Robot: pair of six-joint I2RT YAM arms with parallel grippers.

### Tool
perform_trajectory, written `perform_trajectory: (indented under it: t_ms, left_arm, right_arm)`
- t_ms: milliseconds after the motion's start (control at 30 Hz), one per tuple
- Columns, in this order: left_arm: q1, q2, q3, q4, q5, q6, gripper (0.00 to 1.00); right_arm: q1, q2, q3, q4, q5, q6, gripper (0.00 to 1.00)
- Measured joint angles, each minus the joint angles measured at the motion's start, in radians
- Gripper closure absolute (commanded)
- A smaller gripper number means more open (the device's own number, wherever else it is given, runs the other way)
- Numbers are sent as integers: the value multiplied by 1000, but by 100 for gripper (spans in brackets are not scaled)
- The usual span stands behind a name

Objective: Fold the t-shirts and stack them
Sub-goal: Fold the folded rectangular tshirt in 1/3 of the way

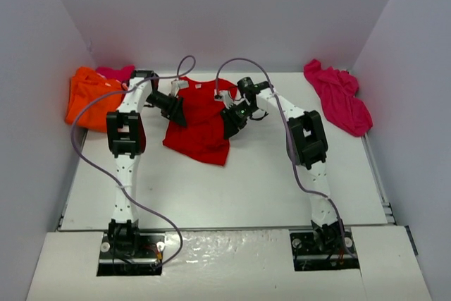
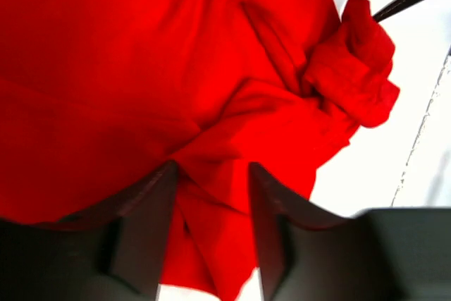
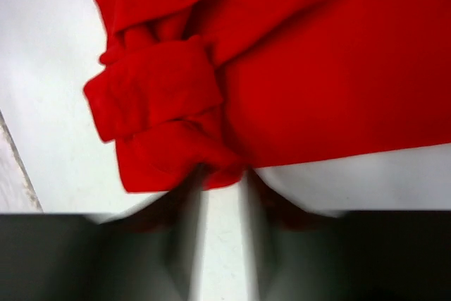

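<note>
Left claw (image 2: 211,170) and right claw (image 3: 224,174) each opened over the crumpled red cloth t-shirt (image 1: 201,132), unfolded. Orange t-shirt (image 1: 88,100) leftward and magenta t-shirt (image 1: 338,96) rightward lay unfolded, unstacked.

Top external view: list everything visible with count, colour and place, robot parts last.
red short-sleeved cloth t-shirt: one, red, middle of the table's far half, between the hands.
orange crumpled cloth t-shirt: one, orange, far left corner.
left magenta cloth t-shirt: one, magenta, behind the orange one, mostly hidden.
right magenta cloth t-shirt: one, magenta, crumpled at the far right edge.
flat white table: one, white, under everything.
purple cables: two, purple, one along each arm.
left hand: one, black, opening over the red t-shirt's left side.
right hand: one, black, opening over its right side.
</note>
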Motion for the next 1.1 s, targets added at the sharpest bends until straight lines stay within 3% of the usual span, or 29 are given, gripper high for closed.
perform_trajectory:
  t_ms: [133,433,767,900,1100]
  left_arm:
    - [1,4,19,-2,19,-17,43]
    - [10,-206,-76,2,21,-58,41]
    - [26,-434,-378,10,-65,-22,38]
    - [26,-471,-530,-7,-117,-12,36]
    - [23,-471,-586,-7,-133,-2,35]
  right_arm:
    - [0,3,16,35,68,9,51]
    - [0,-101,-10,71,203,5,50]
    - [30,-406,-178,78,303,-25,52]
    - [61,-426,-224,76,331,-25,51]
    - [65,-434,-282,66,363,-23,51]
